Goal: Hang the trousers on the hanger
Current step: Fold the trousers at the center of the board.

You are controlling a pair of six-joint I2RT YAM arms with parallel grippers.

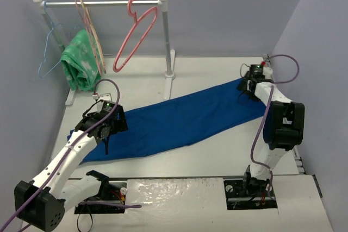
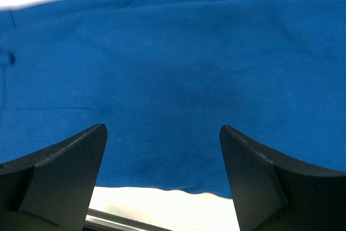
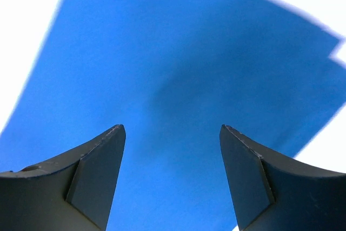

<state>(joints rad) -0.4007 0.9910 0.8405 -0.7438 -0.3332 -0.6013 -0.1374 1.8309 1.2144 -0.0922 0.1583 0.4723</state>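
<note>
The royal-blue trousers (image 1: 179,118) lie flat and stretched across the table from lower left to upper right. The pink hanger (image 1: 133,36) hangs tilted on the rack bar at the back. My left gripper (image 1: 107,134) is open just above the trousers' left end; in the left wrist view (image 2: 162,133) blue cloth (image 2: 173,68) fills the space between the fingers, near its front edge. My right gripper (image 1: 246,93) is open over the trousers' right end; in the right wrist view (image 3: 172,133) blue cloth (image 3: 178,79) lies between the fingers.
A white clothes rack (image 1: 166,36) stands at the back left. It carries a thin light-blue wire hanger (image 1: 49,47), a beige hanger (image 1: 92,31) and a green patterned cloth (image 1: 79,63). Grey walls close in on the left, back and right.
</note>
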